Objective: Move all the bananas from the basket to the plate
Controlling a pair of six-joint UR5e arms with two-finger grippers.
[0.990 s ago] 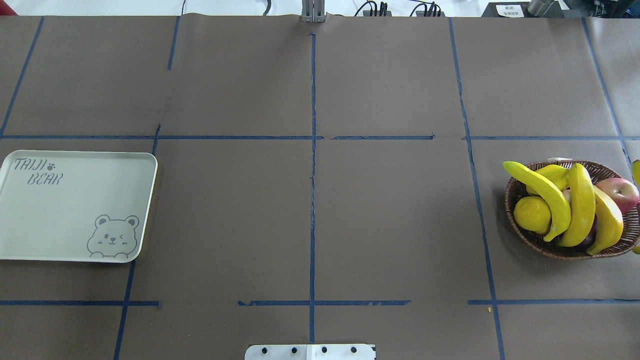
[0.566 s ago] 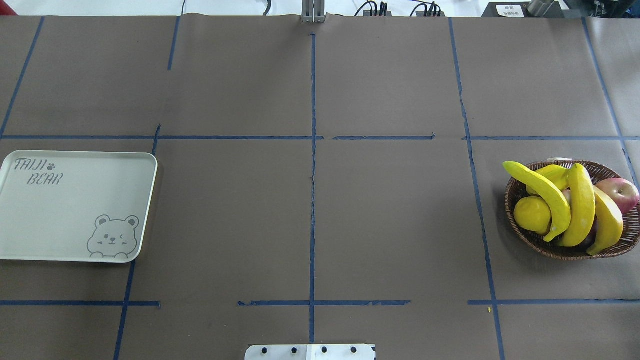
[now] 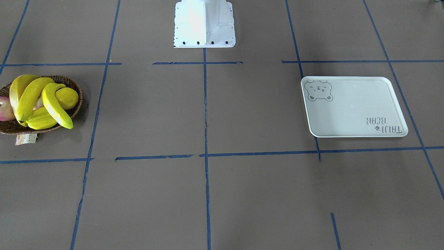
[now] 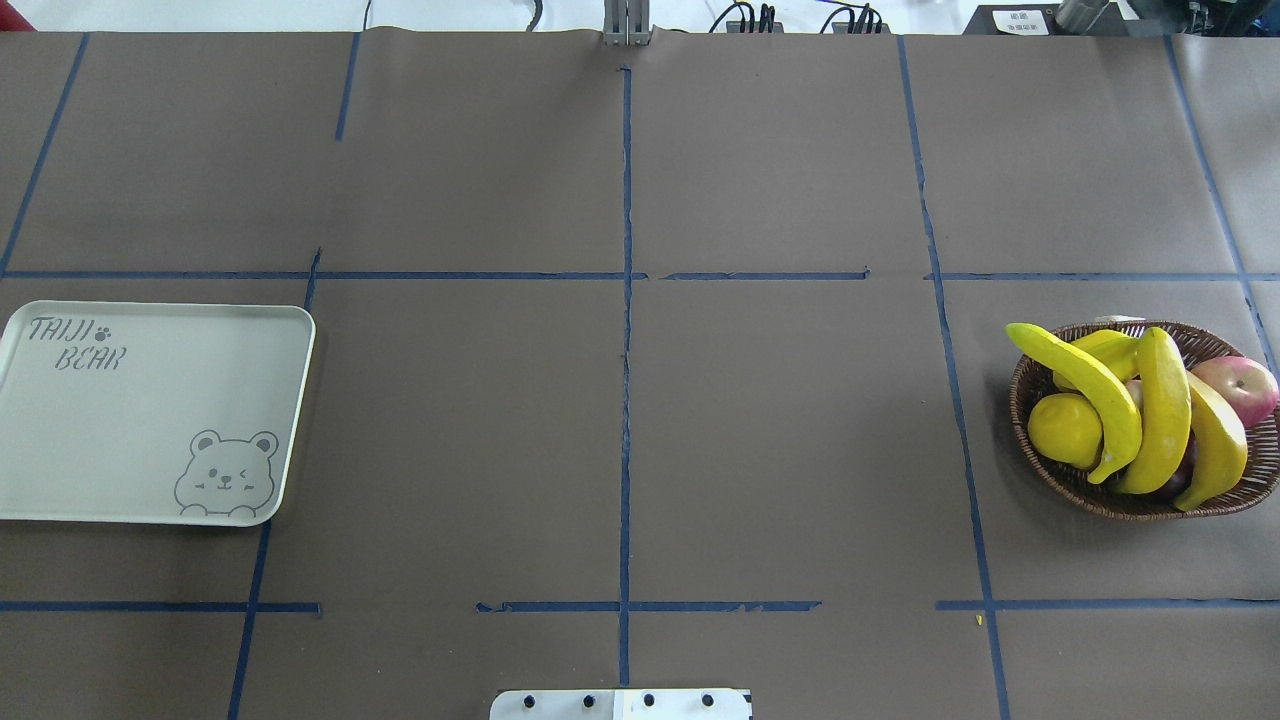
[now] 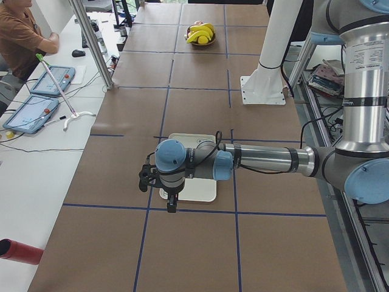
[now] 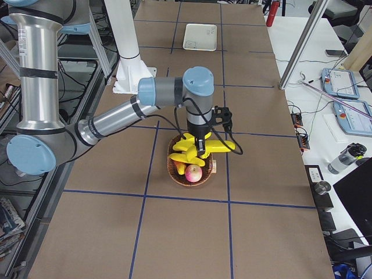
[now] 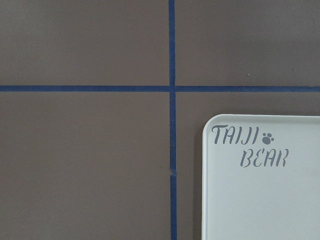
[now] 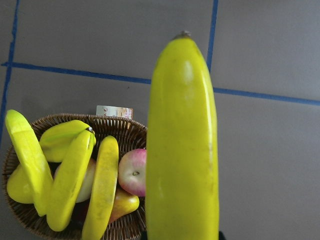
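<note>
Three bananas (image 4: pixel 1160 410) lie across the brown wicker basket (image 4: pixel 1060 480) at the table's right; it also shows in the front view (image 3: pixel 10 130). My right gripper (image 6: pixel 201 148) hovers over the basket and is shut on a fourth banana (image 8: pixel 182 140), which fills the right wrist view above the basket's rim (image 8: pixel 125 130). The plate (image 4: pixel 150 410), a pale tray with a bear face, is bare at the left. My left gripper (image 5: pixel 171 207) hangs over the plate's edge (image 5: pixel 203 191); I cannot tell whether it is open. Both grippers are outside the overhead and front views.
A lemon (image 4: pixel 1062 428) and a red apple (image 4: pixel 1240 385) also lie in the basket. A paper tag (image 3: pixel 26 139) sticks out at its rim. A white post stands midway along the table's edge. A side bench with tablets (image 5: pixel 45 79) runs along the far edge.
The yellow slivers of the held banana at the overhead view's right edge have gone out of view. The basket, its fruit and the plate have not moved.
</note>
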